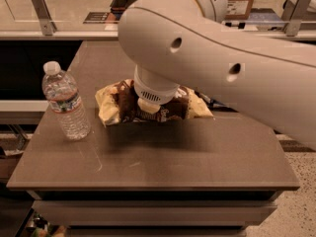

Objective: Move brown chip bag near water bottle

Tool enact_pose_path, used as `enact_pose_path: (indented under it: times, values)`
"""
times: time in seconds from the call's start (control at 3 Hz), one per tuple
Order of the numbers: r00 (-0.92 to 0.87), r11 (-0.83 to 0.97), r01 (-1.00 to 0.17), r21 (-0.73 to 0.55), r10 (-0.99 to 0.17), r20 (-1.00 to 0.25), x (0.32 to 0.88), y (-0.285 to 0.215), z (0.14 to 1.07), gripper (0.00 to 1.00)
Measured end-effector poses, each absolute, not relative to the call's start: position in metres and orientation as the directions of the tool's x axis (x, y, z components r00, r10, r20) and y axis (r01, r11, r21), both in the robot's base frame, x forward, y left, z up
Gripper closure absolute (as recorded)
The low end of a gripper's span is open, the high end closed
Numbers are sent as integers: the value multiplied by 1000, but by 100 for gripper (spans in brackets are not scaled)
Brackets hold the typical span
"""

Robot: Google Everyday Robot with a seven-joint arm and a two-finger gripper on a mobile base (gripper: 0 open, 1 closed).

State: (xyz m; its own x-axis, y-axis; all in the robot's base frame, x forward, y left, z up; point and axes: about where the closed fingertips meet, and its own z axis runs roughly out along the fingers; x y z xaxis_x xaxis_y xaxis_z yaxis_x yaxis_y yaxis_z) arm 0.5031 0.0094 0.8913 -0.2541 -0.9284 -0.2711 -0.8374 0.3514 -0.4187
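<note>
The brown chip bag [123,105], dark brown in the middle with pale yellow ends, lies crosswise at the table's middle, just right of the water bottle [66,102]. The bag is being let go onto the surface. My gripper [150,110] comes straight down onto the bag's middle and is opening, mostly hidden under my white wrist. The clear ribbed bottle with a white cap stands upright near the table's left edge, a small gap from the bag's left end.
My large white arm [222,58] crosses the upper right of the view and hides the table's back right. The brown table [163,162] has its front edge near the bottom. A counter with metal brackets [42,6] runs behind it.
</note>
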Motion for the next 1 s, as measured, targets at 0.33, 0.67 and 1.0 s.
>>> enact_pose_path:
  times: [0.33, 0.67, 1.0]
  values:
    - [-253, 350, -838, -419, -929, -271, 503, 10, 891, 12]
    - [-252, 349, -839, -418, -929, -271, 503, 11, 891, 0]
    - [-252, 349, -839, -418, -929, -271, 503, 11, 891, 0]
